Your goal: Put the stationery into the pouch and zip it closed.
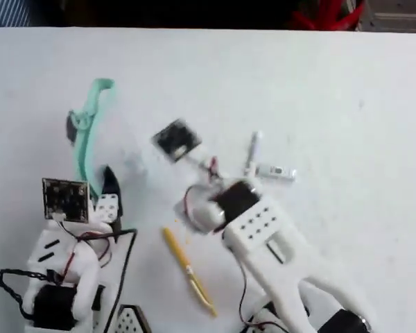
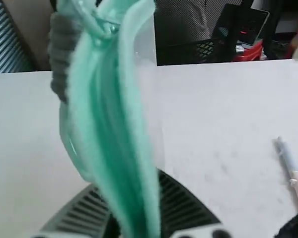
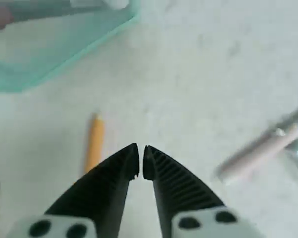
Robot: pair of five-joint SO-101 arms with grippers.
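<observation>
The pouch [image 1: 90,128] is clear with a teal zip edge and stands up off the table at the left. My left gripper [image 1: 109,186] is shut on its near end. In the left wrist view the teal edge of the pouch [image 2: 109,124] rises from between the jaws, and a grey pull [image 2: 62,49] hangs near its top. A yellow pencil [image 1: 187,267] lies between the two arms. My right gripper [image 3: 140,161] hovers low over the table, shut with nothing in it, and the pencil tip [image 3: 95,144] is just beside it. A pale pen [image 1: 253,149] lies farther back.
A small white item [image 1: 276,172] lies beside the pen. The right arm [image 1: 263,236] stretches in from the lower right, with loose cables at both arm bases. Bare white table extends to the back and right.
</observation>
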